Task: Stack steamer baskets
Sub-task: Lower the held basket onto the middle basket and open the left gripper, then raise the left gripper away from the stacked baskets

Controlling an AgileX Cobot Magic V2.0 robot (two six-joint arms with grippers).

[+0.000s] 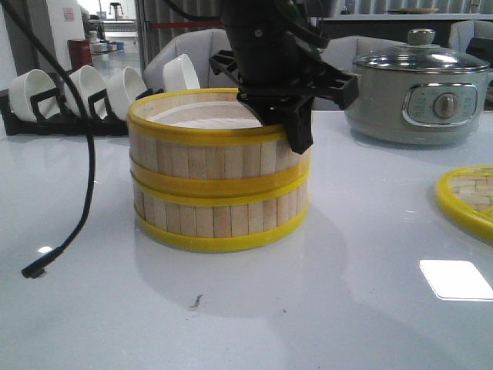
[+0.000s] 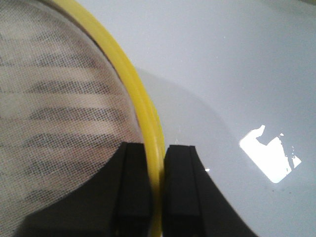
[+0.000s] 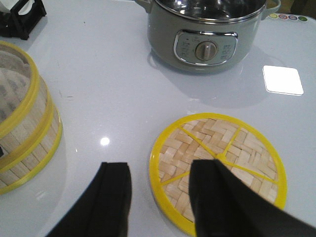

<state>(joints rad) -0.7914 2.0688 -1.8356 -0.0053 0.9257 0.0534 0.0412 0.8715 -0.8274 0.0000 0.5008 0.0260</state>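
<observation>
Left fingers point(image 2: 133, 192) pinch stacked baskets' point(image 1: 219, 173) rim

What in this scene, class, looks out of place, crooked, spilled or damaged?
Little stands out. The two steamer baskets sit squarely stacked, rims aligned. The left pincer is clamped on the top basket's rim. The lid lies flat on the table, apart. One oddity: a loose black cable end hangs above the table, left of the stack.

Glossy white table point(image 1: 370, 231) (light glare), grey chairs point(image 1: 192, 46) behind.
</observation>
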